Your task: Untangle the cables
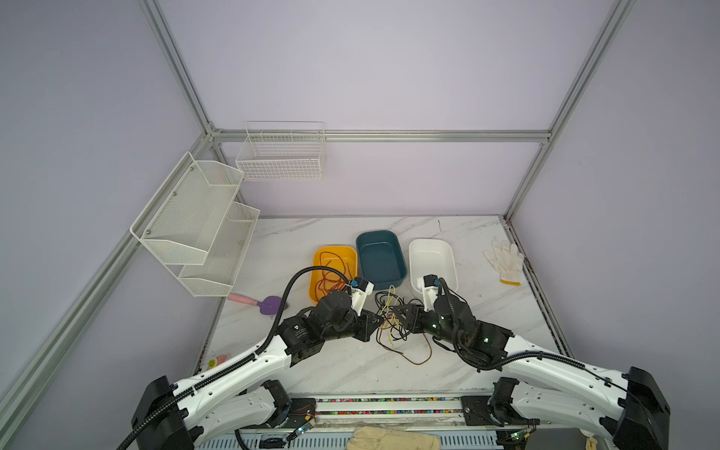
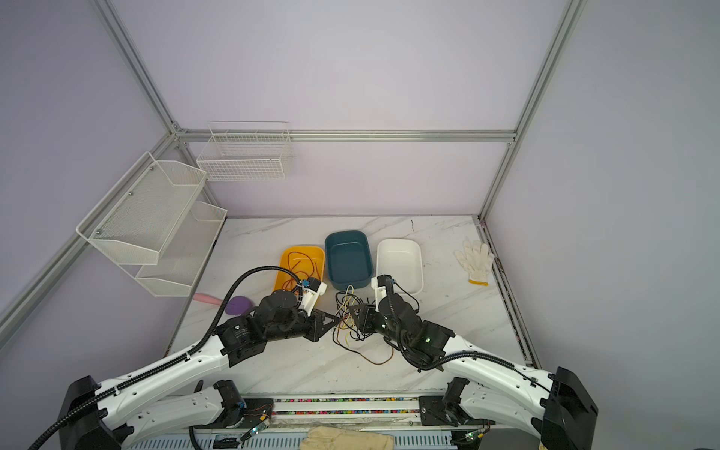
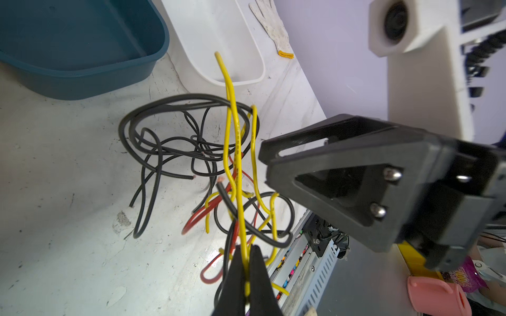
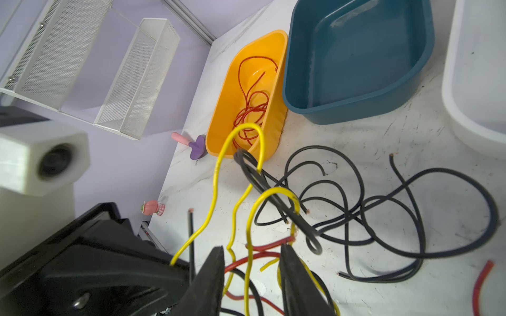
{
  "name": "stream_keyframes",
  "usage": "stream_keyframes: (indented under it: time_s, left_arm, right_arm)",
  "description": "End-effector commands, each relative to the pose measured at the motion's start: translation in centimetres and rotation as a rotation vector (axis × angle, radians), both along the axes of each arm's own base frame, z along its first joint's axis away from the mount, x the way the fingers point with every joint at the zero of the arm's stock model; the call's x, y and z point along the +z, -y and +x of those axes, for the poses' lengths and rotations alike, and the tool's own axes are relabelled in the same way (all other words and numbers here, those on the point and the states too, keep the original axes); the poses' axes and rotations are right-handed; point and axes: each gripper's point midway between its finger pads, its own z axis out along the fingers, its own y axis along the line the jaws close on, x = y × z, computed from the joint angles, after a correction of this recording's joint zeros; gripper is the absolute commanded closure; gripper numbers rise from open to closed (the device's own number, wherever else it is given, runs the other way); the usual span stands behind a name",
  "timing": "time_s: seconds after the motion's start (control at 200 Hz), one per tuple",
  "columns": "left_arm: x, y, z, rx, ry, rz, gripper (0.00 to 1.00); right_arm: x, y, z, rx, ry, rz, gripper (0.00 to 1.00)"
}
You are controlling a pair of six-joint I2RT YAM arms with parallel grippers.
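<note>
mesh shelf (image 1: 195, 222): on the left wall, with a wire basket (image 1: 280, 156) on the back wall beside it.
spatula (image 1: 269, 304): purple head, pink handle, lying flat on the marble table (image 1: 350, 370) near its left edge.
yellow tub (image 1: 335, 248): leftmost of three tubs in a row, with thin red cables (image 1: 331, 272) coiled inside.
my left pincer (image 3: 247, 250): jaws together, clamped on a yellow cable (image 3: 232, 123) that rises out of the pile. it sits just left of the tangle.
teal tub (image 1: 380, 255): middle tub, just beside the yellow one.
cable tangle (image 1: 391, 323): on the table in front of the teal tub, between my two pincers. black cables (image 3: 153, 142) loop and cross, with yellow and red strands mixed through. one long loop trails toward the near edge.
my right pincer (image 4: 252, 249): jaws apart. yellow and red strands run through the gap, and i see nothing pinched.
white tub (image 1: 432, 243): rightmost tub. my right arm covers its near corner in both top views.
glove (image 1: 504, 259): white, flat near the right edge, well apart from the cables.
</note>
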Motion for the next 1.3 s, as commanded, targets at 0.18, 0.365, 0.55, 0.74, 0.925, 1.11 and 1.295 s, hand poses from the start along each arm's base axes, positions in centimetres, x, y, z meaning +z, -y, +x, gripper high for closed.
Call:
stream_keyframes:
  time_s: [0.18, 0.365, 0.55, 0.74, 0.925, 1.11, 1.295]
  left_arm:
    - [3.0, -1.0, -0.2, 0.027, 0.080, -0.082, 1.00]
    - [3.7, -2.1, -0.7, 0.041, 0.101, -0.074, 1.00]
    - [4.6, -4.6, -1.3, 0.086, 0.148, -0.018, 1.00]
    - [5.3, -7.4, -1.9, 0.136, 0.184, 0.039, 1.00]
    - [7.5, -10.9, -2.3, 0.213, 0.261, 0.095, 1.00]
    - [9.3, -13.6, -2.9, 0.260, 0.319, 0.147, 1.00]
    - [9.3, -15.3, -3.4, 0.278, 0.330, 0.220, 1.00]
  right_arm:
    - [-1.0, -0.1, 0.8, -0.049, -0.003, 0.022, 0.81]
    - [-2.8, 2.1, 1.3, -0.165, -0.040, -0.020, 1.00]
    - [-4.4, 5.1, 1.3, -0.274, -0.072, -0.094, 1.00]
    - [-6.5, 8.6, 1.0, -0.368, -0.139, -0.166, 1.00]
    - [-8.0, 11.3, 1.0, -0.429, -0.196, -0.199, 1.00]
    - [-8.7, 12.4, 1.1, -0.446, -0.232, -0.184, 1.00]
    - [-8.7, 13.2, 1.3, -0.457, -0.238, -0.169, 1.00]
